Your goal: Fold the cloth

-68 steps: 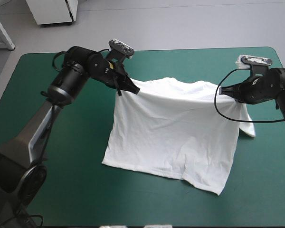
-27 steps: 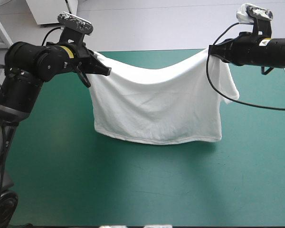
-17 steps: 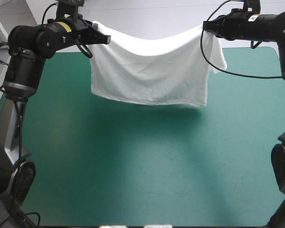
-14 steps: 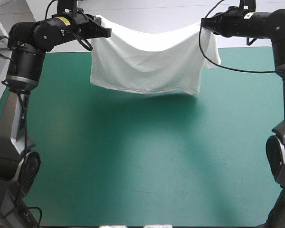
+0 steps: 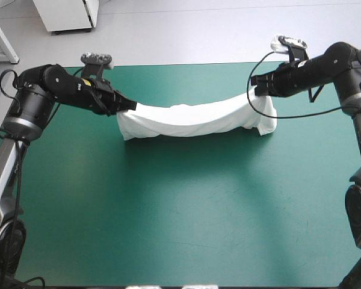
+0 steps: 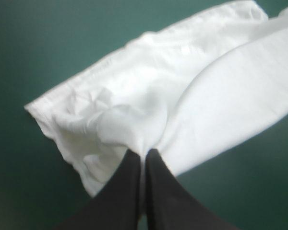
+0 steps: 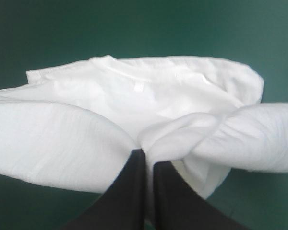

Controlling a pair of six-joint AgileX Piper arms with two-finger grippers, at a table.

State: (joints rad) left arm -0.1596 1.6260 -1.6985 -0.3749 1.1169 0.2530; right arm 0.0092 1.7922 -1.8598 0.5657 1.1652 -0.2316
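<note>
While tight in left gripper (image 5: 130, 106) and right gripper (image 5: 256, 82), T-shirt (image 5: 192, 120) a sagging doubled white band.

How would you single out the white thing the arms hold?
Over the far half of the teal-green table, the left gripper and the right gripper face each other. Slung between them, sagging in the middle, is the T-shirt. It is the only white, soft thing on the table.

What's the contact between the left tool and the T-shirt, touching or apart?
Touching. The left wrist view shows the left tool shut on a gathered fold of the T-shirt, the white fabric bunching out from its tip.
</note>
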